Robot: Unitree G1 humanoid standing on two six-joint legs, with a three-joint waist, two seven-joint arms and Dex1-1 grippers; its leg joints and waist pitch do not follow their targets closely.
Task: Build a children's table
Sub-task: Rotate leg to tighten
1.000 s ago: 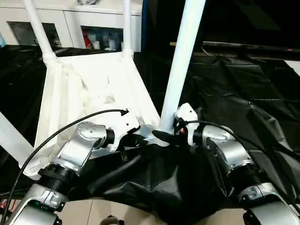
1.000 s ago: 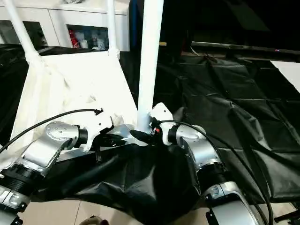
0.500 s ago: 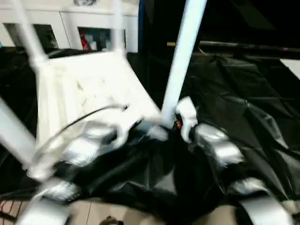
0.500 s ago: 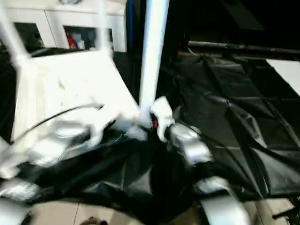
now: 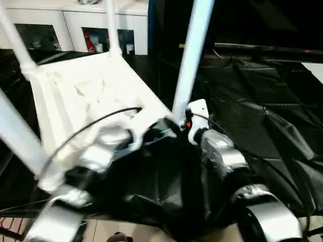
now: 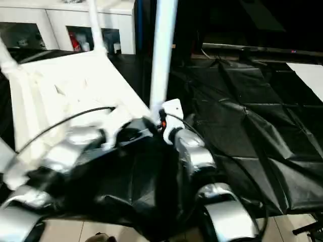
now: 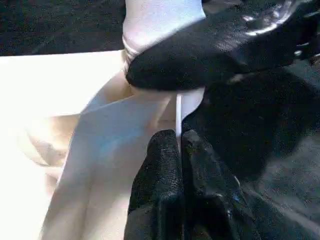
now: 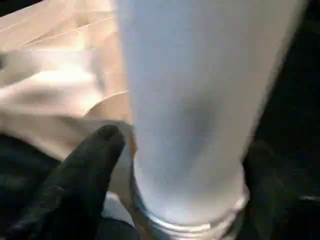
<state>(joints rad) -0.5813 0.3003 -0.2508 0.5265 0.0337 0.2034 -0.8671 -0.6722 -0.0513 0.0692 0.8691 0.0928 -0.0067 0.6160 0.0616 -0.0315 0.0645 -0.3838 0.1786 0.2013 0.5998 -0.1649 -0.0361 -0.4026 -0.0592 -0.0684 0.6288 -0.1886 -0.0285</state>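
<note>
White plastic rectangular tabletop (image 5: pixel 91 101) lies upside down on black plastic sheet (image 5: pixel 262 111), ribbed underside up, far of both arms. Long white tubular leg (image 5: pixel 191 55) stands in near right corner socket. Right gripper (image 8: pixel 175 165) straddles leg base, fingers either side; firm grasp cannot tell. Left gripper (image 7: pixel 180 150) clenched on tabletop's thin rim, beside socket. Risk: leg half-seated, tilts or pops out if gripper releases early. Versus earlier frame: view shifted, right gripper fingers spread wider.
</note>
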